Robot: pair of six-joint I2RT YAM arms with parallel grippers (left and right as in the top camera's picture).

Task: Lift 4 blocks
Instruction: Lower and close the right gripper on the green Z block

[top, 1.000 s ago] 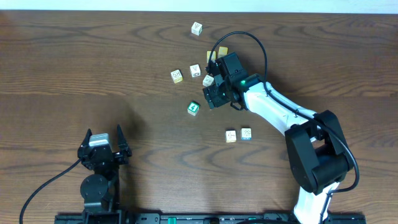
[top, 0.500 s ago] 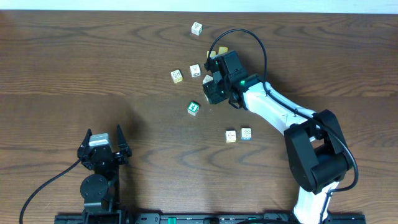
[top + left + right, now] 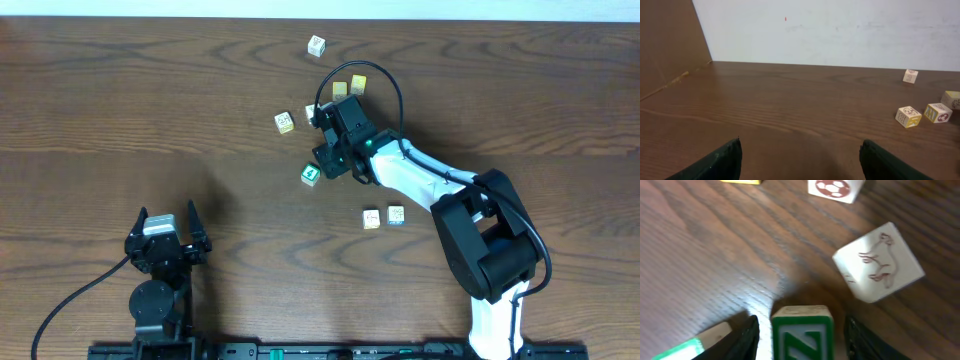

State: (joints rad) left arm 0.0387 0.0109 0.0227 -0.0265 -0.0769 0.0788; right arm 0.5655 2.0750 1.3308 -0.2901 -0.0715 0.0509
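No block looks lifted yet. The right claw [image 3: 801, 336] stands spread astride the green N block [image 3: 801, 316] on the surface [image 3: 705, 245], seemingly not pinching it. The left claw [image 3: 799, 162] is spread, empty. The second green block [image 3: 311, 173], blue-edged block [image 3: 396, 214] and cream block [image 3: 371, 218] lie untouched.

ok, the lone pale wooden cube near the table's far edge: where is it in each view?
Overhead: the lone pale wooden cube sits top centre, apart from the rest.
Left wrist: the cube is small, at the right, farthest back.
Right wrist: not in it.
Landmark: the cream cube with yellow print, below-left of it overhead and directly below it in left wrist.
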